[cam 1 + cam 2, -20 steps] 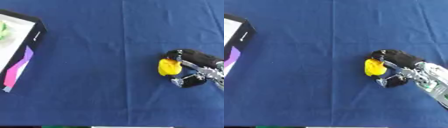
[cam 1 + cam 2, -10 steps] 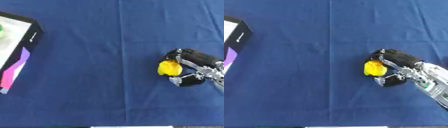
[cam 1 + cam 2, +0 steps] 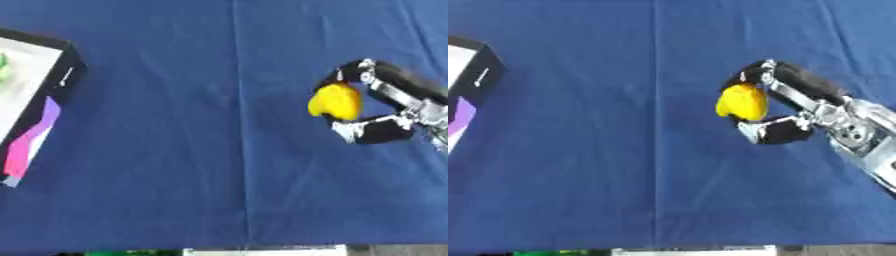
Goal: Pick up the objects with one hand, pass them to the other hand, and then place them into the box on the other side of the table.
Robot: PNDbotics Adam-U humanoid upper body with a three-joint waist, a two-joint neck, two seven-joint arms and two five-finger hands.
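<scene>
My right hand (image 3: 798,107) reaches in from the right edge over the blue cloth, its fingers and thumb curled round a small yellow object (image 3: 336,101). The object sits between the upper fingers (image 3: 367,75) and the thumb (image 3: 367,131) below it. The box (image 3: 31,95), black-walled with a white inside and a pink and purple side panel, lies at the left edge; something green (image 3: 4,67) shows inside it at the picture's edge. My left hand shows in neither view.
The blue tablecloth (image 3: 192,150) covers the whole table, with a crease running top to bottom near the middle. A pale strip shows along the near edge at the bottom.
My right hand with the yellow object has shifted slightly up and left. The whole picture has also drifted a little, so the box sits a bit further left.
</scene>
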